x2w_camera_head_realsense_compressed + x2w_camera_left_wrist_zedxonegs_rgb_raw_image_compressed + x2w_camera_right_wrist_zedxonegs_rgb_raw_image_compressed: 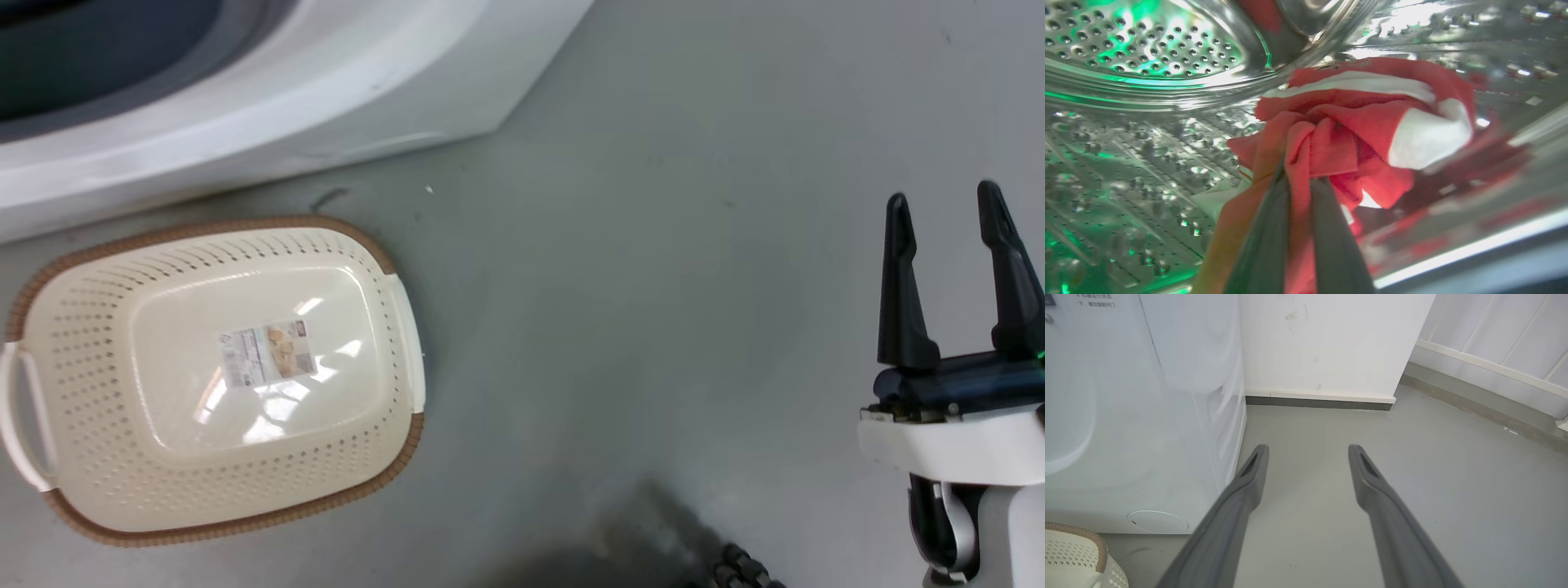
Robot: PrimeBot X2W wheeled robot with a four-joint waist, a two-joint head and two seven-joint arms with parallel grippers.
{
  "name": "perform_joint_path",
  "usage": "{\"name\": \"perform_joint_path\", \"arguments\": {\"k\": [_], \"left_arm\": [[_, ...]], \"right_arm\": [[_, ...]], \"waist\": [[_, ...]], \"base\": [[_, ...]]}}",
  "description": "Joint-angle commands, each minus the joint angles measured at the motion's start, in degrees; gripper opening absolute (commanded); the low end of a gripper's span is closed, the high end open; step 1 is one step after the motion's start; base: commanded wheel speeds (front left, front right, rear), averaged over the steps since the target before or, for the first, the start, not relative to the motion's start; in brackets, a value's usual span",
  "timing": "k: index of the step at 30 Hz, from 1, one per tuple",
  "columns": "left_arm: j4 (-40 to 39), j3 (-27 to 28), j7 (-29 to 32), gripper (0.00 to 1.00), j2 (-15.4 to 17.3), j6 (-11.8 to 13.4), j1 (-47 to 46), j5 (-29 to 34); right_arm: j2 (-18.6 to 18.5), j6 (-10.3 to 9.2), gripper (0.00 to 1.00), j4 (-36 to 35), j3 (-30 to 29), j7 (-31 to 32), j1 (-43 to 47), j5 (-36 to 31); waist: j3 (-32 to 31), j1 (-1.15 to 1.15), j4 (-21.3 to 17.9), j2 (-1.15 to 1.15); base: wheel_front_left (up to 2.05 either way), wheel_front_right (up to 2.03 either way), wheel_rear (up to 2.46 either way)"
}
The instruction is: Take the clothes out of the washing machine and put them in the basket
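Observation:
Inside the perforated steel drum of the washing machine (1143,49), my left gripper (1298,173) is shut on the clothes (1355,122), a bunched red garment with white trim pinched between the two fingers. The washing machine (245,106) fills the top left of the head view, with its grey porthole rim at the corner. The basket (214,374) lies on the floor in front of it, cream with a brown rim, a paper label on its bottom. My right gripper (945,211) hangs open at the right, well apart from the basket. In the right wrist view the gripper (1308,451) stands over bare floor.
The washer's white front panel (1143,416) stands left of my right gripper, with a corner of the basket (1075,547) below it. A white wall with dark skirting (1318,402) closes the back. Grey floor (653,327) stretches between basket and right arm.

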Motion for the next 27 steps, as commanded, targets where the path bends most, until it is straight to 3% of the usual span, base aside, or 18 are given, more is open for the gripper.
{"name": "perform_joint_path", "arguments": {"k": [1,3,4,11,16,27], "left_arm": [[0.8,-0.5,-2.6,0.0,-1.1,0.1,2.6,-0.9],[1.7,-0.6,-6.3,0.0,-2.4,0.1,5.0,-2.1],[2.9,-0.8,-11.9,0.0,-5.0,0.1,9.8,-3.6],[2.5,0.5,-23.6,0.0,-9.8,1.3,18.4,-5.7],[-3.3,2.4,-25.5,0.0,-11.2,3.7,24.2,-5.5],[-29.2,12.6,-25.6,0.0,-10.6,9.3,41.9,0.1]], "right_arm": [[0.1,-0.06,1.0,0.4,-0.3,-0.1,1.5,-1.1],[0.1,-0.06,1.0,0.6,-0.6,-0.1,1.8,-2.1],[0.0,-0.06,1.0,1.1,-1.0,-0.1,2.7,-3.2],[0.1,-0.06,1.0,2.2,-0.5,-0.1,5.1,-5.2],[0.1,-0.06,1.0,3.0,-0.4,-0.1,7.2,-6.0],[0.1,-0.06,1.0,5.1,0.1,-0.1,11.1,-6.2]], "waist": [[-5.3,0.0,3.2,0.0],[-7.5,0.0,4.3,0.0],[-11.3,0.0,5.9,0.0],[-19.7,0.0,9.2,0.0],[-24.7,0.0,11.1,0.0],[-33.7,0.0,13.9,0.0]], "base": [[0.0,0.0,0.0],[0.0,0.0,0.0],[0.0,0.0,0.0],[0.0,0.0,0.0],[0.0,0.0,0.0],[0.0,0.0,0.0]]}}
